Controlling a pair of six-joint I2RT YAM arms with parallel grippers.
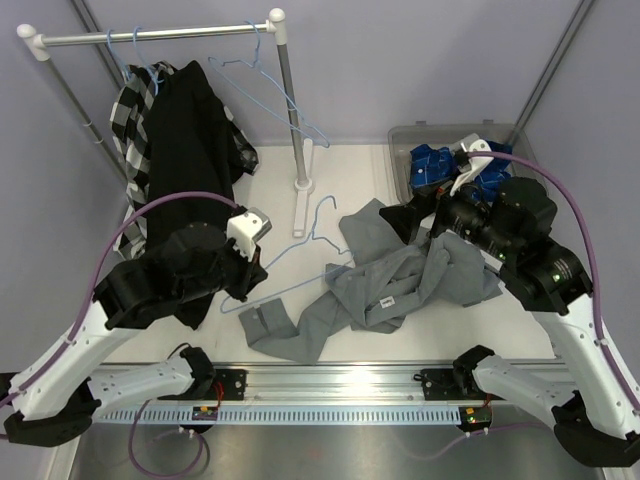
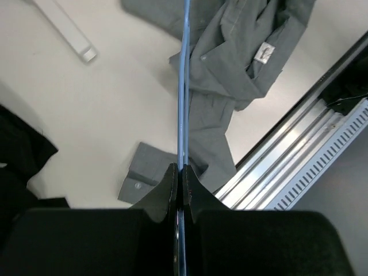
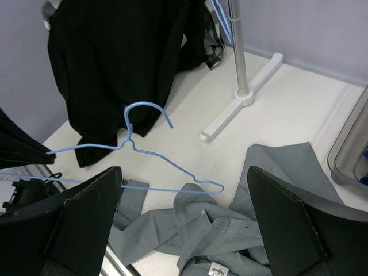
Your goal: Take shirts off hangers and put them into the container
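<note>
Lying crumpled in the middle of the desk (image 1: 350, 170), the grey shirt (image 1: 400, 285) is off its hanger (image 1: 311, 235), with one sleeve trailing toward the near edge and its collar label facing up. The hanger sits just left of the shirt. Its far corner meets the fabric and its hook points toward the rail's foot.

Your left gripper (image 2: 179, 169) is clamped tight on the hanger's wire (image 2: 184, 86) at the near left end, with the pads pressed together and only the thin blue line between them. From above, you can see that gripper (image 1: 238, 288) high over the desk beside the hem of the black shirt (image 1: 185, 140).

Your right gripper (image 3: 184, 172) is spread as wide as it goes and holds nothing. It hovers over the grey shirt's (image 3: 230, 230) upper edge, looking out across the hanger (image 3: 131, 138). In the top view it (image 1: 420, 228) sits between the shirt and the container (image 1: 450, 130).

The container stands at the far right of the desk with the plaid shirt (image 1: 435, 165) bunched inside it. At far left, the black shirt and the checked shirt (image 1: 130, 110) behind it hang from the rail (image 1: 150, 37). A bare hanger (image 1: 270, 90) hangs on the rail beside them, nearer the post.
</note>
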